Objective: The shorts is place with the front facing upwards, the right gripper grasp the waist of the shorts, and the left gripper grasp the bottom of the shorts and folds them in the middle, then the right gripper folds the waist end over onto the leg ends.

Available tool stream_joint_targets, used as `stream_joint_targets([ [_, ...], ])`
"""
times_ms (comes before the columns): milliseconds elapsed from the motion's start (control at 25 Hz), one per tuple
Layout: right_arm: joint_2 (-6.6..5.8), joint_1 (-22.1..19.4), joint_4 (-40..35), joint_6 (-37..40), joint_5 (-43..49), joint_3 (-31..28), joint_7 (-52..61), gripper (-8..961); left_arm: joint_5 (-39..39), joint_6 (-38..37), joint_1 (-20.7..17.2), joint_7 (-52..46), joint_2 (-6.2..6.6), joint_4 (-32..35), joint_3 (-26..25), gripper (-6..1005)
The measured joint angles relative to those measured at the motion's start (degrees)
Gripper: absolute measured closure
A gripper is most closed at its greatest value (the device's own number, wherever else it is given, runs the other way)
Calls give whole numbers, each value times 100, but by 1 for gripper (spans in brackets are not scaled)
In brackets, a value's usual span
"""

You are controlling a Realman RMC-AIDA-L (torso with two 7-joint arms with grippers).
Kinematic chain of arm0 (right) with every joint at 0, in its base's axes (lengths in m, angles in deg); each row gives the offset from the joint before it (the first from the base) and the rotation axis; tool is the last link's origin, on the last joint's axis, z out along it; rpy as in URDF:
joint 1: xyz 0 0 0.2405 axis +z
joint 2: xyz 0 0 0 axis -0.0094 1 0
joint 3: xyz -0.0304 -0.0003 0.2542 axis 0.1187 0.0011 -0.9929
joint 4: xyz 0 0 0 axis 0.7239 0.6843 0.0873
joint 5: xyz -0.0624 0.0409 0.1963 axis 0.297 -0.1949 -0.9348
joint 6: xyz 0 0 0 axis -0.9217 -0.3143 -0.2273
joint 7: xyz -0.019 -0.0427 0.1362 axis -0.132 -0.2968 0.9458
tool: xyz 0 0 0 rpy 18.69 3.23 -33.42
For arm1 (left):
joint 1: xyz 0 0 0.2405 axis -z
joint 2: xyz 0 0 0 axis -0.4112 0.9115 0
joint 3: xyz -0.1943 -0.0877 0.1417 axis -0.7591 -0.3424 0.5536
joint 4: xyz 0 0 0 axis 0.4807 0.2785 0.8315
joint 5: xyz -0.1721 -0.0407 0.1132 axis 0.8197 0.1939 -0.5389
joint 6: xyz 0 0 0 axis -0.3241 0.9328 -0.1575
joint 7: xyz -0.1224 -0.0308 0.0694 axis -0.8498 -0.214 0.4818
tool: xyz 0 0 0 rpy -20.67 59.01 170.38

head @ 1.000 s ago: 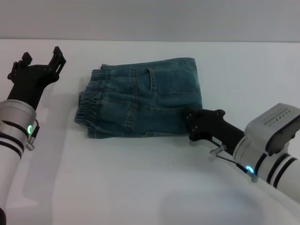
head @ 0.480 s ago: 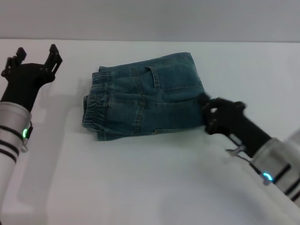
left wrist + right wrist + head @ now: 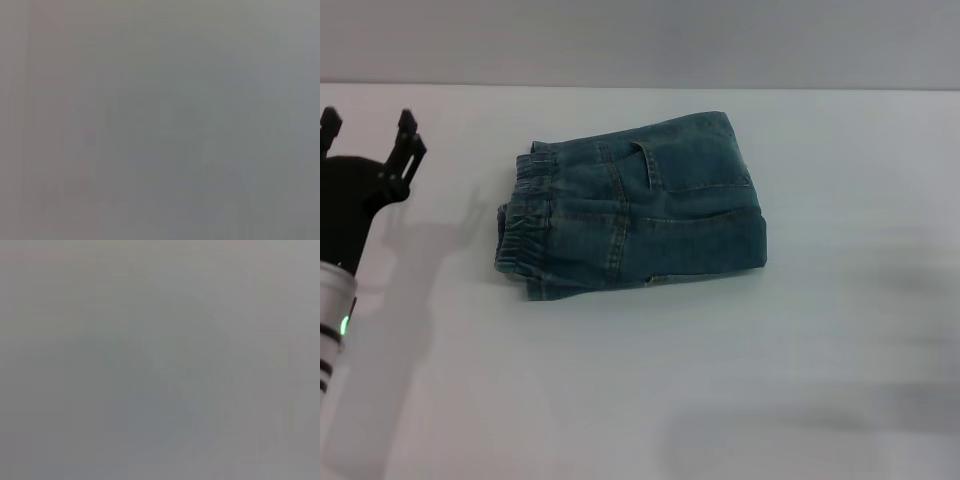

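We find the table [image 3: 620,400] to be a plain white surface filling most of the head view, with a grey wall behind it. On it, a little left of centre and toward the far half, lie the shorts [image 3: 635,205], folded into a compact, roughly rectangular bundle of blue denim. The waist [image 3: 520,225] forms the bundle's left edge, puckered and darker, with two gathered bands stacked one above the other. A pocket with orange-brown stitching shows on the upper layer, and the right edge is a smooth fold. We cannot make out the leg hems; they appear to be tucked within or under the layers.

The left gripper [image 3: 365,135] stands at the left edge of the head view, well apart from the shorts, holding nothing, its two black fingers pointing away from the robot with a clear gap between them. Its arm is cut off by the frame, a green light showing low on it.

The right gripper appears in no view. Both wrist views show only a featureless grey field, and we can identify nothing in them.
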State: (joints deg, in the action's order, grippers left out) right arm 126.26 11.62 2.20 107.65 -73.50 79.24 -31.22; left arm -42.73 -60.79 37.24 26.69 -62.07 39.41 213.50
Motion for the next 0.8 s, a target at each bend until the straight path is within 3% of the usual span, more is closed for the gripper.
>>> stream_joint_targets([
  [240, 8, -236, 278, 404, -119, -321, 72, 893, -34, -315, -53, -95, -6, -388, 47, 165],
  [360, 24, -307, 264, 466, -119, -321, 236, 844, -21, -427, -103, -125, -9, -409, 47, 165],
  [800, -10, -304, 275, 461, -89, -333, 679, 803, -38, -551, -130, -254, -12, -510, 72, 166],
])
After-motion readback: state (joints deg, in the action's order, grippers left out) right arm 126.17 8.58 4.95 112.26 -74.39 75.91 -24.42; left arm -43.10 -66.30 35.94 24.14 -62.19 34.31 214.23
